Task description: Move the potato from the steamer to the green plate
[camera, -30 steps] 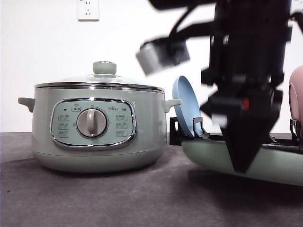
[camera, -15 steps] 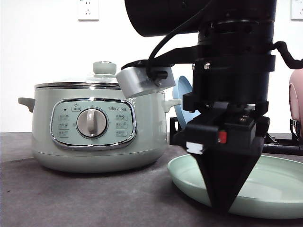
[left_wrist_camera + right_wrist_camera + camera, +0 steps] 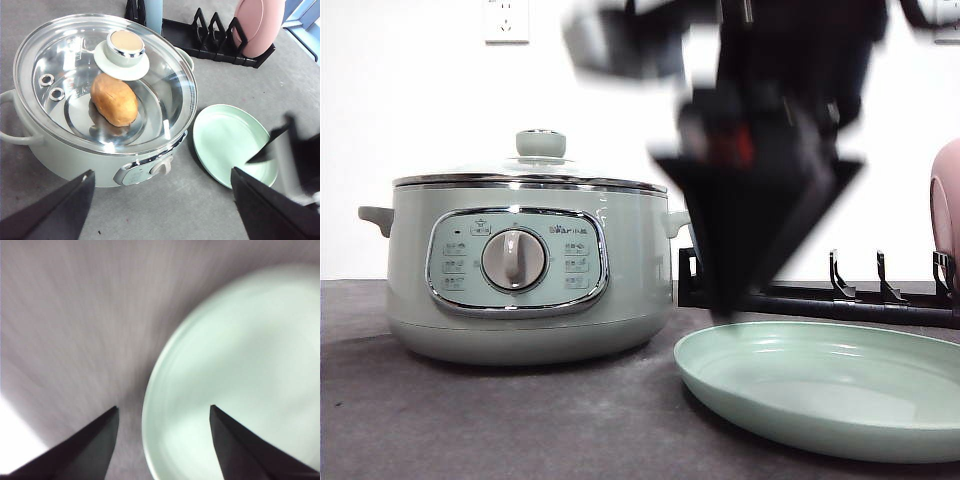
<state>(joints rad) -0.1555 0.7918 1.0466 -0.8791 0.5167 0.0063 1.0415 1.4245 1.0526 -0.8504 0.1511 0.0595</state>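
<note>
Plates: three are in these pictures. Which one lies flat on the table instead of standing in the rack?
The green plate, flat beside the steamer. The pink plate and blue plate stand upright in the black rack.

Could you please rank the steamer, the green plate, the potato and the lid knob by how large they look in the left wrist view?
1. steamer
2. green plate
3. and 4. potato and lid knob: too alike to rank, and the knob sits nearer the camera.

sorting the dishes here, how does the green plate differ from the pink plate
The green plate lies flat on the table; the pink plate stands on edge in the black rack. The green plate sits beside the steamer; the pink plate stands farther back. Both are round and empty.
</note>
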